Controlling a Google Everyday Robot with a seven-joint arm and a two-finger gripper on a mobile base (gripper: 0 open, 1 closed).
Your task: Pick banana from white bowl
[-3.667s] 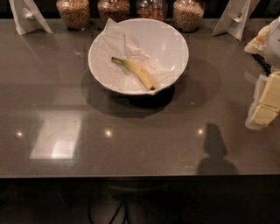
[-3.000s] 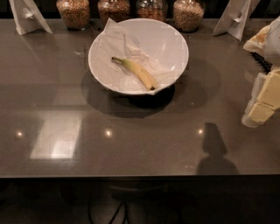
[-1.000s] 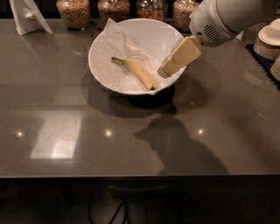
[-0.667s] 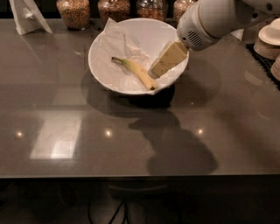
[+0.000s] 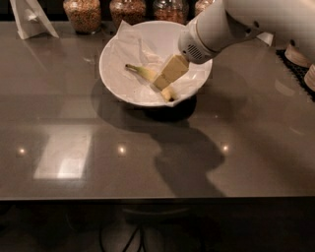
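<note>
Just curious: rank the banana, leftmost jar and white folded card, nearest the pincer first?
Pincer is over the white bowl.
1. Banana, right under it.
2. Leftmost jar, back left.
3. White folded card, far left corner.

You face a glossy grey-brown table (image 5: 147,167) showing small light spots (image 5: 121,149), jars (image 5: 81,14) and a white stand (image 5: 30,17) along its back edge, the gripper (image 5: 166,80) over its far middle.

Gripper (image 5: 162,81) over banana (image 5: 141,72) in bowl (image 5: 103,69)
</note>
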